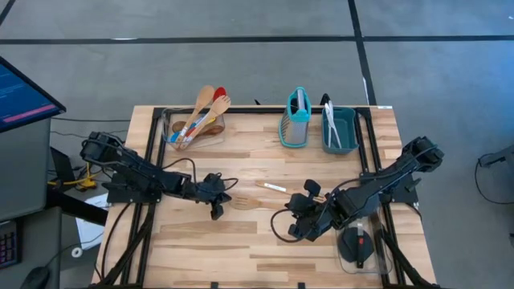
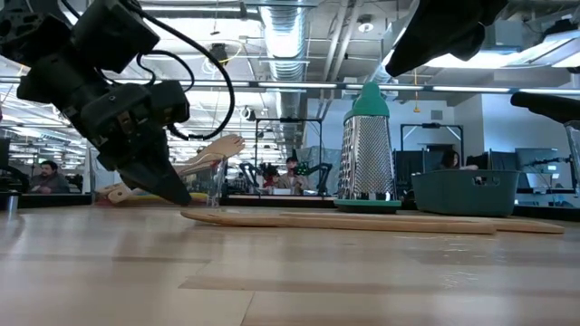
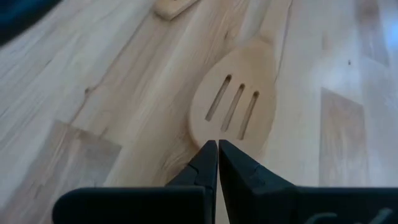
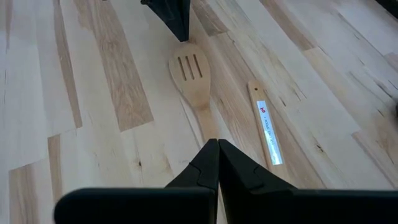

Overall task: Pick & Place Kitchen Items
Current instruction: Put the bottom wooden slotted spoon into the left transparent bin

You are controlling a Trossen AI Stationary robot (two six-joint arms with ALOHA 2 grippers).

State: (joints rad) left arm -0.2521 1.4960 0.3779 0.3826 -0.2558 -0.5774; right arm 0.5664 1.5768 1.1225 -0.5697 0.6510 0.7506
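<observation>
Spatula (image 4: 191, 78) handle end hidden behind closed right gripper (image 4: 218, 144); left gripper (image 3: 217, 146) fingers closed.

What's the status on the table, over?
Both claws shut, empty: left claw at slotted wooden spatula's head, right claw at its handle end. Small stick alongside; nothing blocking.

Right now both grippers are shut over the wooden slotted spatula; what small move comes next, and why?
Probably open the right gripper first. The left gripper's tips sit closed at the edge of the slotted spatula head, which lies flat on the table, so nothing is held. The right gripper is shut over the handle.
</observation>
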